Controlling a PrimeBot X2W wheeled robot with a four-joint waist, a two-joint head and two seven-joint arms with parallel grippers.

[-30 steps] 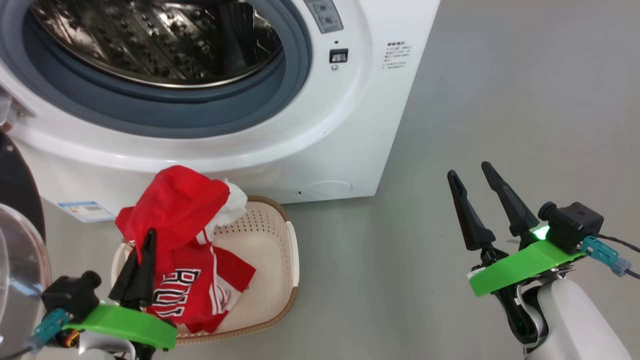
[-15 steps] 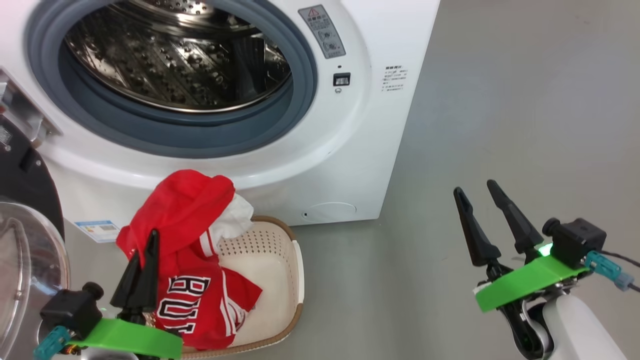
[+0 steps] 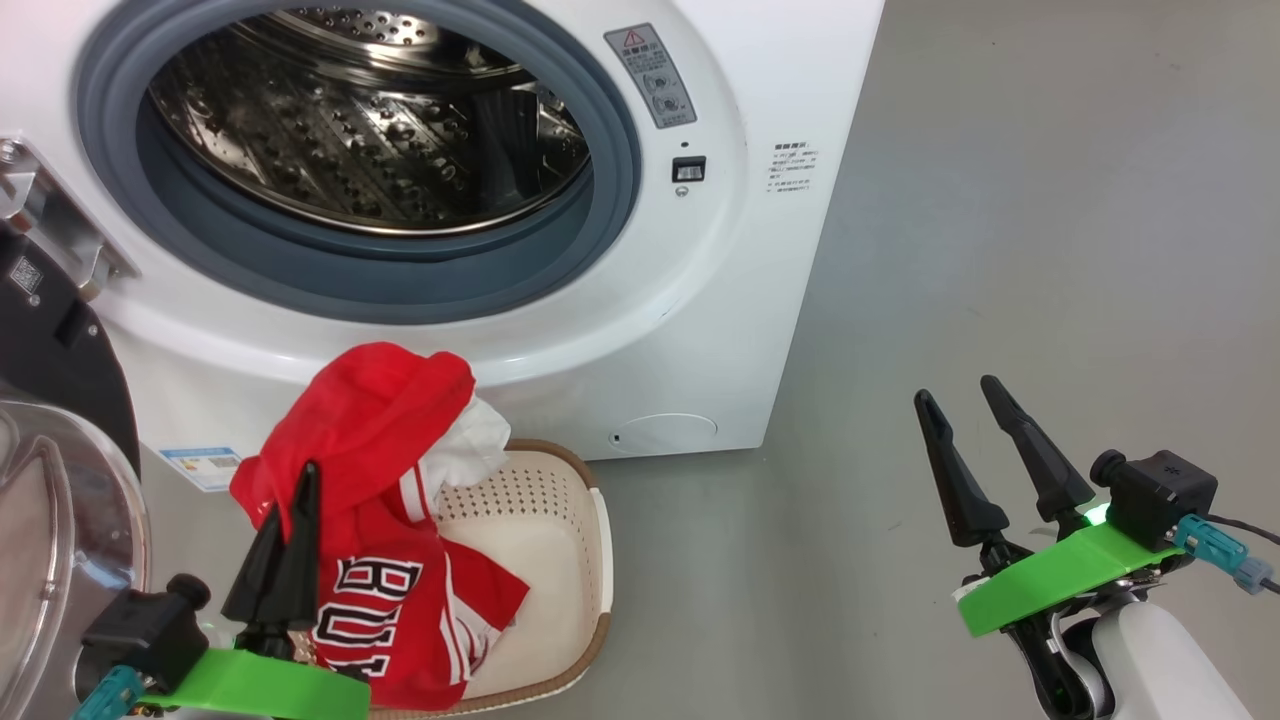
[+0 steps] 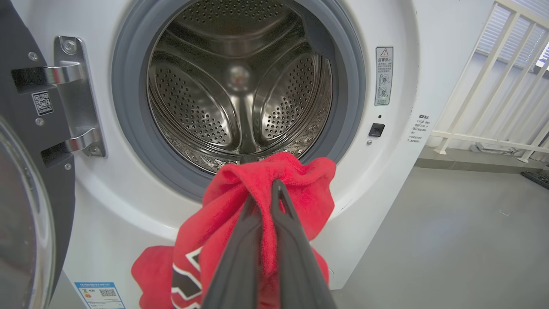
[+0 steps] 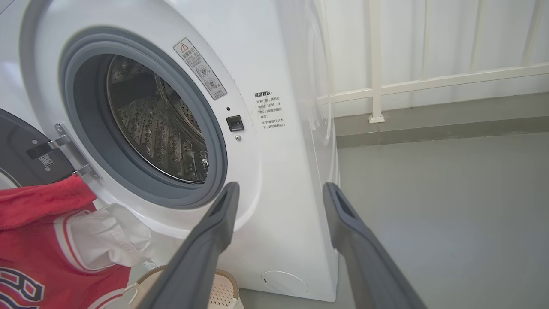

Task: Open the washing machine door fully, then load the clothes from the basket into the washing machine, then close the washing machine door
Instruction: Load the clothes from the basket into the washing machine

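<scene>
Head view: the left jaws are pinched shut on a raised fold of the clothes (image 3: 370, 430). The rest of the red jersey hangs straight down from them into the basket (image 3: 565, 520). The washing machine (image 3: 720, 300) stands ahead of the jaws, its drum (image 3: 370, 150) up and slightly to their right. The washing machine door (image 3: 50, 370) is swung open on their left. The right jaws stand wide apart and empty, well off to the right over the floor (image 3: 1000, 200).

Left wrist view: the drum mouth lies straight beyond the closed tips, and the gripped bunch sits level with the lower lip of the grey seal (image 4: 128, 141). The trailing cloth probably needs a higher lift to clear that lip.

Right wrist view: nothing lies between the spread jaws; the clothes are far to their left, so the left arm is nearer.
</scene>
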